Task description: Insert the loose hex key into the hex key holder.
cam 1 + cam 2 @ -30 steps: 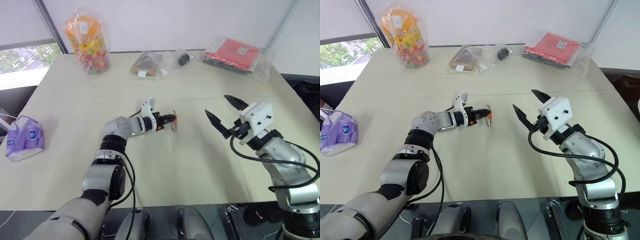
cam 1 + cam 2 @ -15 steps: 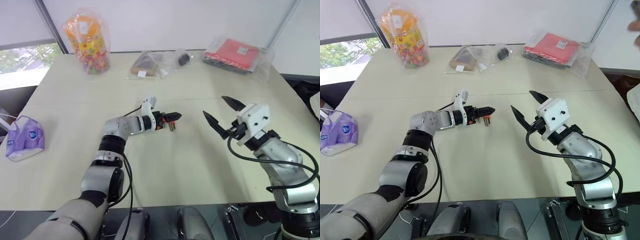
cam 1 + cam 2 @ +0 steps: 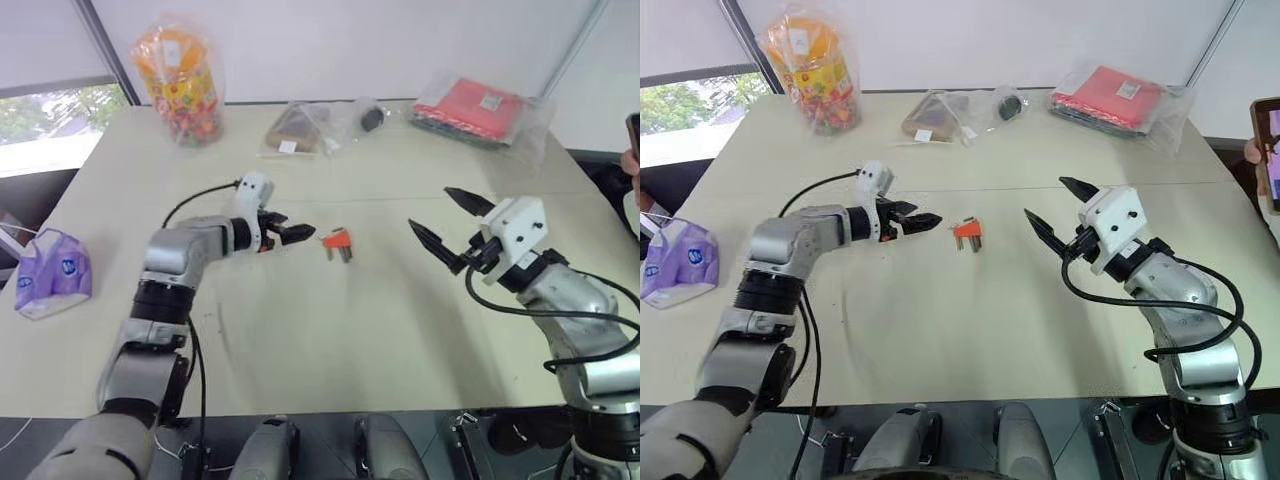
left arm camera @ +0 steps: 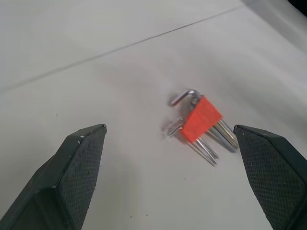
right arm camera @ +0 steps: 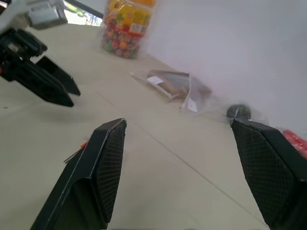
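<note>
Tabletop (image 3: 400, 330): hex key holder (image 3: 337, 240) released, left hand (image 3: 297, 234) withdrawn.

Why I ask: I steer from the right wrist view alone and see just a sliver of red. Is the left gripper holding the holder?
Observer: No. The left gripper is open, and the holder lies on the table just beyond its fingertips, apart from them.
Operator: Which way do its keys point?
Observer: In the left wrist view the straight ends stick out towards that gripper, and the bent ends are on the far side.
Operator: And the loose key?
Observer: I cannot tell it from the keys seated in the holder.
</note>
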